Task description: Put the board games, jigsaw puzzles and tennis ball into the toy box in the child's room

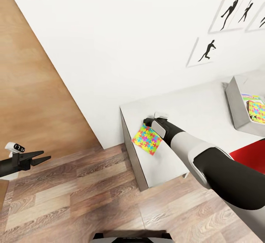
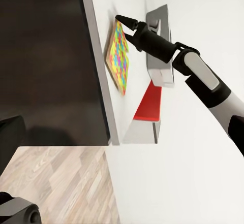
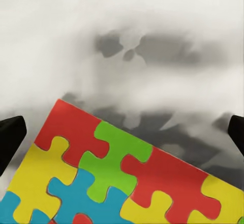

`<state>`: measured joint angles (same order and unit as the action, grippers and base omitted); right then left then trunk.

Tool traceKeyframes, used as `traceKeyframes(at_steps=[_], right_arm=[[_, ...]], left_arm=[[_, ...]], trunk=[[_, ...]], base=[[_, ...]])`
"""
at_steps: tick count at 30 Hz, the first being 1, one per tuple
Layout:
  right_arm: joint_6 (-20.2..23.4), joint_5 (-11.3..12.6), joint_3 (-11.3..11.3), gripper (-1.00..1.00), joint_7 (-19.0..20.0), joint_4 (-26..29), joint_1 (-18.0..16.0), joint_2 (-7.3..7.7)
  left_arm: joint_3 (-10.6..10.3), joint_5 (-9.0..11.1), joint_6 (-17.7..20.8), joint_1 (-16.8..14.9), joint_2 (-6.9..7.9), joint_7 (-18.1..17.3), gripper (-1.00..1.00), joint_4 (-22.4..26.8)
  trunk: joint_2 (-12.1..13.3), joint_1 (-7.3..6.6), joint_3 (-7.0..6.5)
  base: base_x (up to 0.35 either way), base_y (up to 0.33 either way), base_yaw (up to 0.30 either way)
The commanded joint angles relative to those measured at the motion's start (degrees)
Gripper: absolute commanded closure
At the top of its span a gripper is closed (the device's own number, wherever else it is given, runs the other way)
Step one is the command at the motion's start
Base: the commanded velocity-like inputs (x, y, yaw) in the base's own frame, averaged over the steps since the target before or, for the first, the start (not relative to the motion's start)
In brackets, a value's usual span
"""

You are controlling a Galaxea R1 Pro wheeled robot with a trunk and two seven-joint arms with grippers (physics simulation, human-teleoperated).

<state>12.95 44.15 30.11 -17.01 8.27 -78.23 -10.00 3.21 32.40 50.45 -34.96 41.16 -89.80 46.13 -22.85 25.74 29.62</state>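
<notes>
The right tool (image 2: 122, 23) hangs wide open over the thin, stiff, light jigsaw puzzle (image 1: 147, 139) on the tabletop (image 1: 198, 114); pinching its near edge looks best.

- We can read no text, label, brand or number anywhere.
- The wall pictures (image 1: 207, 51) carry only black athlete silhouettes, no lettering.
- The jigsaw puzzle (image 1: 147, 139) bears coloured pieces only, no print.

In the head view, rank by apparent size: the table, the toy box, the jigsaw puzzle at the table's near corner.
1. table
2. toy box, cut off by the frame edge
3. jigsaw puzzle, nearer the camera yet clearly smallest
</notes>
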Motion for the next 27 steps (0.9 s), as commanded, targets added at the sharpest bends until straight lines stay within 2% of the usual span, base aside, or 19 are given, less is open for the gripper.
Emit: traceKeyframes(at_steps=[1,15,27], right_arm=[[0.33,0.94,-0.49,-1.00,-0.39,-0.54,0.00,0.00],[0.32,0.94,-0.49,-1.00,-0.39,-0.54,0.00,0.00],[0.32,0.94,-0.49,-1.00,-0.39,-0.54,0.00,0.00]], left_arm=[[-0.05,0.03,0.61,-0.02,0.01,-0.20,-1.00,0.02],[-0.05,0.03,0.61,-0.02,-0.02,-0.20,-1.00,0.02],[-0.06,0.06,0.61,-0.02,-0.02,-0.20,-1.00,0.02]], trunk=[[-0.07,0.04,0.10],[-0.07,0.04,0.10],[-0.07,0.04,0.10]], base=[[-0.014,0.035,0.000],[-0.002,0.088,0.000],[-0.027,0.007,0.000]])
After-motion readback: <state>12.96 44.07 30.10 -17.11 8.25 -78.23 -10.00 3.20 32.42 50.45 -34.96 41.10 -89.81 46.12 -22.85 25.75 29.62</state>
